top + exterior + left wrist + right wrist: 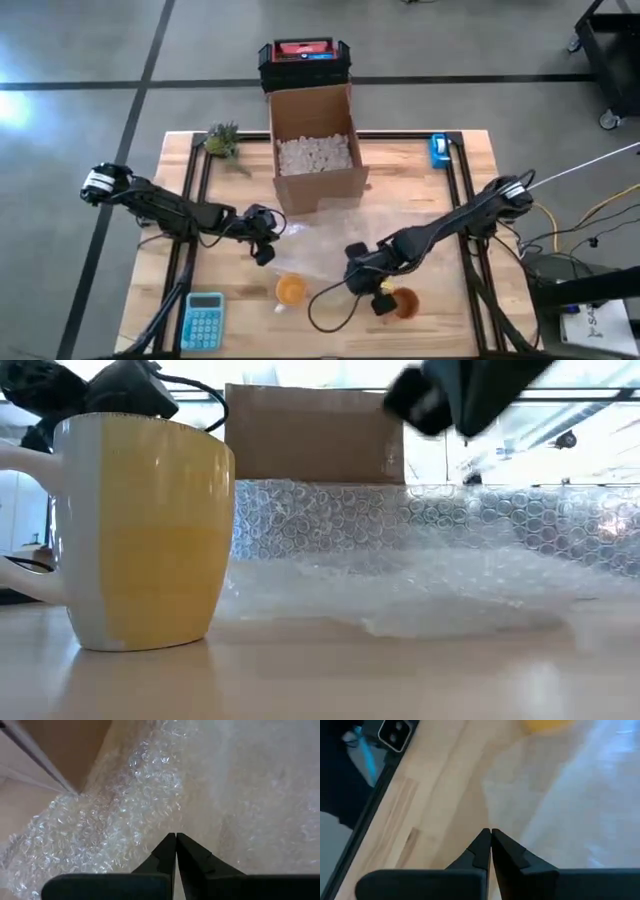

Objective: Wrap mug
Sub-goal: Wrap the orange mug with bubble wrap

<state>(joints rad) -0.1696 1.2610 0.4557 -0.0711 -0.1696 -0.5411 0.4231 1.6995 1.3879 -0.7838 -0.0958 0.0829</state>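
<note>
Left hand (175, 839) pressed together over bubble wrap (150, 810), right hand (490, 835) pressed together near yellow mug (290, 290)

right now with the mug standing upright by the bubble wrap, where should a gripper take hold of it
Grip the yellow mug by its rim wall from straight above, one finger inside and one outside. It stands upright with its mouth open upward in the high view, and its body looks too wide to span. Its handle points away from the bubble wrap, so approach from the wrap's side stays clear.
</note>
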